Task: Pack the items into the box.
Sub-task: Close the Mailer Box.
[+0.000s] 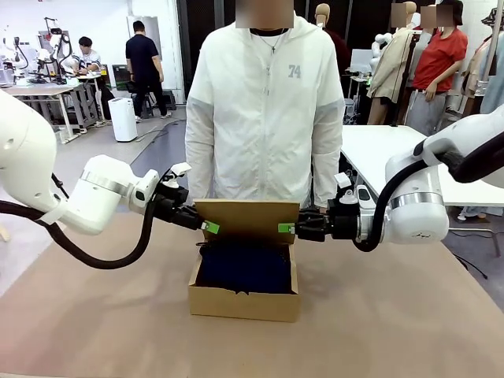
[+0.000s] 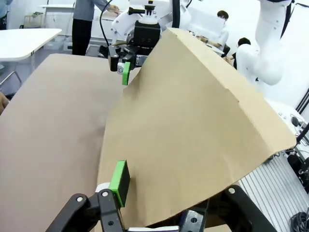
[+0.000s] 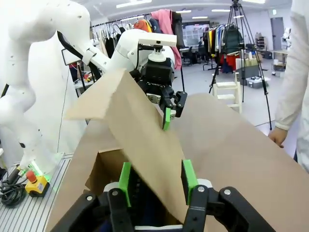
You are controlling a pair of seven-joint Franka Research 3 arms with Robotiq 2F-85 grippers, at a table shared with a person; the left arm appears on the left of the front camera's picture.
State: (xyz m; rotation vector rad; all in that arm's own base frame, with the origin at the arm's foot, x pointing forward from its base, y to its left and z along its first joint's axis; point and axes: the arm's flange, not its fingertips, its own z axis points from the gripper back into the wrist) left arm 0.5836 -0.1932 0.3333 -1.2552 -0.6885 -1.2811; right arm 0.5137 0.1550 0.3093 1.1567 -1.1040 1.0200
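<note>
The front view is taken from the robot's side, between the arms, facing across the table (image 1: 409, 315) toward the person (image 1: 268, 110) at the far edge; it covers both arms and the box (image 1: 244, 303) at mid-distance. The left wrist view looks along the left pincer (image 2: 145, 193), very close to the raised box flap (image 2: 193, 130), toward the right pincer (image 2: 126, 72). The right wrist view looks the opposite way, equally close. All views share the flap.

We are seeing a matt brown cardboard box (image 1: 244, 303) holding a dark navy cloth pouch (image 1: 244, 268), standing on a smooth matt tan table (image 1: 394, 315), beside 2 glossy white plastic arms.
</note>
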